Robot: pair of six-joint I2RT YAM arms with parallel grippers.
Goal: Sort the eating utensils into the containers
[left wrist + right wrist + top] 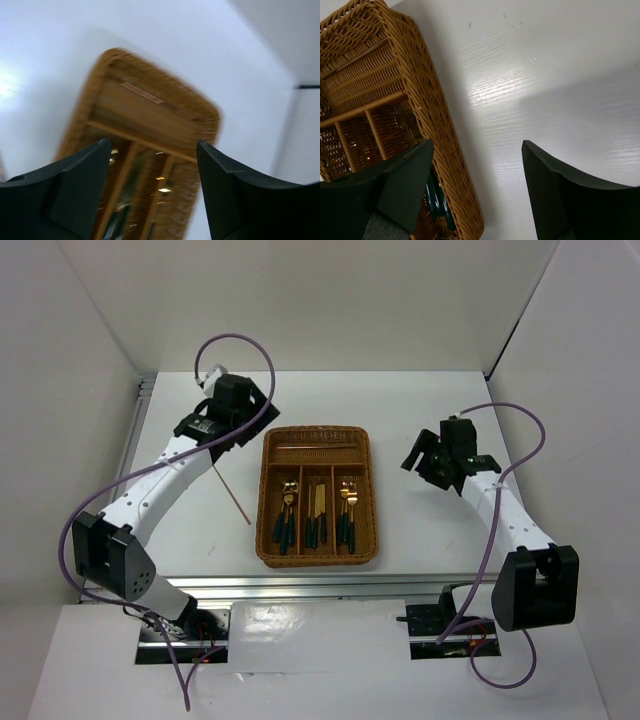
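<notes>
Wicker tray (316, 428) sorted by type; one chopstick (232, 495) loose on surface (420, 530) near left pincer (152, 150), released, probably for it; right pincer (477, 145) released, idle.

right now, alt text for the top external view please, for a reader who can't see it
A brown wicker tray sits centre frame, gold-headed utensils in its three long slots and one chopstick in the crosswise slot. A second chopstick lies outside, left of the tray, near the left gripper; the right gripper hangs to the tray's right.
</notes>
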